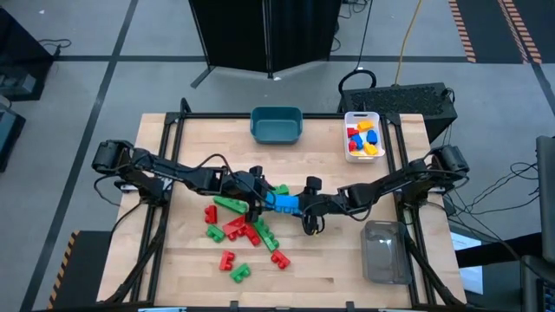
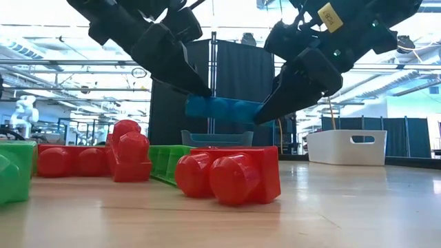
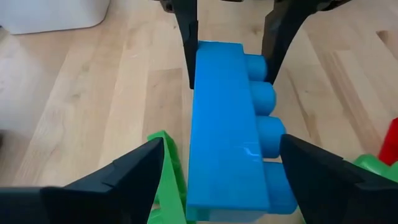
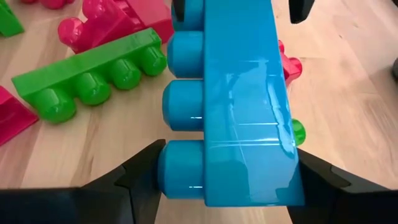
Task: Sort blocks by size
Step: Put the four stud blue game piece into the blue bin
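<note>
So both arms meet mid-desk over the long blue brick [image 1: 283, 204], which is up in the air between them, clear of the wood in the low view. The right gripper [image 1: 305, 206] has its jaws clamped on one end of it: in its wrist view the brick sits snug between the two dark fingers. The left gripper [image 1: 257, 201] is at the other end, and its jaws look spread, standing off the brick's sides with gaps showing in the left wrist view, so it isn't gripping it.

The rest of the blocks are a red and green pile [image 1: 238, 230] on the desk [image 1: 329, 260], around 7 o'clock from the blue one, with a few strays further out toward 6. A long green brick [image 4: 93, 78] lies flat just beside the action.

Bins: a teal bin [image 1: 277, 124] at 12 o'clock at the far edge, a white bin [image 1: 363, 135] at about 1 o'clock with red, yellow and blue pieces inside, and a clear bin [image 1: 385, 251] at 4 o'clock near the right edge.
</note>
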